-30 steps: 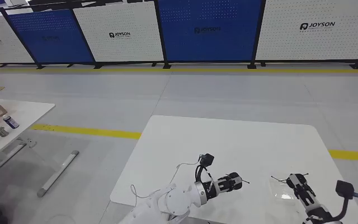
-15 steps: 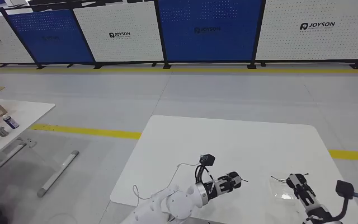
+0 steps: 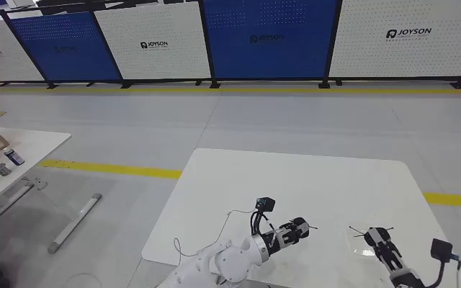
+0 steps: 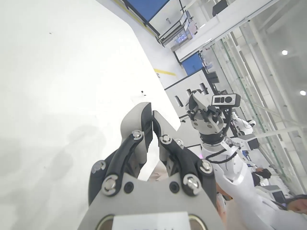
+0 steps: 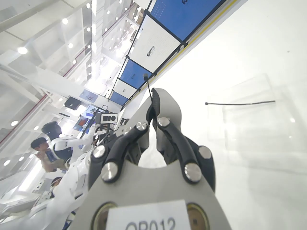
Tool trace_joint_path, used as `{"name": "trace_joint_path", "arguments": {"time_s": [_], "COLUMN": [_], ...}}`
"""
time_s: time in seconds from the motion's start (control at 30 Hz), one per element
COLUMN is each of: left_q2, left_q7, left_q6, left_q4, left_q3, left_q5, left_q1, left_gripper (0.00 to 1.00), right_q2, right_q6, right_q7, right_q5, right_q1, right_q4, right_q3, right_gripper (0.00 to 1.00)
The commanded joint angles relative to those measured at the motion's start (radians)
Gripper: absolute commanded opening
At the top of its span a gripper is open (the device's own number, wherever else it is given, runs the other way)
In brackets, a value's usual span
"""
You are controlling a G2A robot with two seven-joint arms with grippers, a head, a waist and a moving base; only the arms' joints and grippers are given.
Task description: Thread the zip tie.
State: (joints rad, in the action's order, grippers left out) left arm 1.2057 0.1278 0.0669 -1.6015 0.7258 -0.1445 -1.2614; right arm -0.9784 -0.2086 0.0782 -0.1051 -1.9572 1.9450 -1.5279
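Our left fingers (image 4: pixel 151 110) are pressed shut, a thin dark bit (image 3: pixel 310 229) past their tips; we cannot tell what. Our right fingers (image 5: pixel 153 98) pinch the zip tie (image 5: pixel 148 85), its head poking out beyond them. We think nothing is threaded yet. The right wrist view adds a spare tie (image 5: pixel 239 103) on a clear tray (image 5: pixel 251 125) beside those fingers.

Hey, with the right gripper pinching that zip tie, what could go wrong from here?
1. The right gripper pinches the held zip tie near its head, so the thin strap may twist or slip, spoiling alignment.
2. A spare zip tie lies across the clear tray close by; a low sweep might knock it off.
3. The left gripper is shut and apart from the right, so closing that gap demands fine aim.
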Motion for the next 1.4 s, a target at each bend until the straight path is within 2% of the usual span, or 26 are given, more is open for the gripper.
{"name": "trace_joint_path", "arguments": {"time_s": [0.0,0.17,0.5,0.63,0.73,0.9,0.97,1.0,1.37], "left_q2": [0.000,0.000,0.000,0.000,0.000,0.000,0.000,0.000,0.000], "left_q7": [0.000,0.000,0.000,0.000,0.000,0.000,0.000,0.000,0.000], "left_q6": [0.000,0.000,0.000,0.000,0.000,0.000,0.000,0.000,0.000], "left_q4": [0.000,0.000,0.000,0.000,0.000,0.000,0.000,0.000,0.000], "left_q3": [0.000,0.000,0.000,0.000,0.000,0.000,0.000,0.000,0.000], "left_q5": [0.000,0.000,0.000,0.000,0.000,0.000,0.000,0.000,0.000], "left_q1": [0.000,0.000,0.000,0.000,0.000,0.000,0.000,0.000,0.000], "left_gripper": [0.00,0.00,0.00,0.00,0.00,0.00,0.00,0.00,0.00], "right_q2": [-0.004,-0.016,-0.019,-0.033,-0.049,-0.077,-0.086,-0.088,-0.088], "right_q6": [-0.013,-0.012,-0.009,-0.098,-0.131,-0.130,-0.105,-0.093,-0.093], "right_q7": [-0.015,-0.030,-0.037,-0.089,-0.180,-0.337,-0.378,-0.386,-0.386], "right_q5": [-0.026,-0.066,-0.050,0.035,-0.008,-0.093,-0.127,-0.136,-0.136], "right_q1": [-0.011,0.019,0.025,0.038,0.070,0.129,0.144,0.147,0.147], "right_q4": [0.002,-0.025,-0.026,-0.045,-0.086,-0.151,-0.170,-0.172,-0.172], "right_q3": [0.027,0.095,0.098,0.134,0.196,0.285,0.307,0.312,0.312], "right_gripper": [0.00,0.00,0.00,0.00,0.00,0.00,0.00,0.00,0.00]}}
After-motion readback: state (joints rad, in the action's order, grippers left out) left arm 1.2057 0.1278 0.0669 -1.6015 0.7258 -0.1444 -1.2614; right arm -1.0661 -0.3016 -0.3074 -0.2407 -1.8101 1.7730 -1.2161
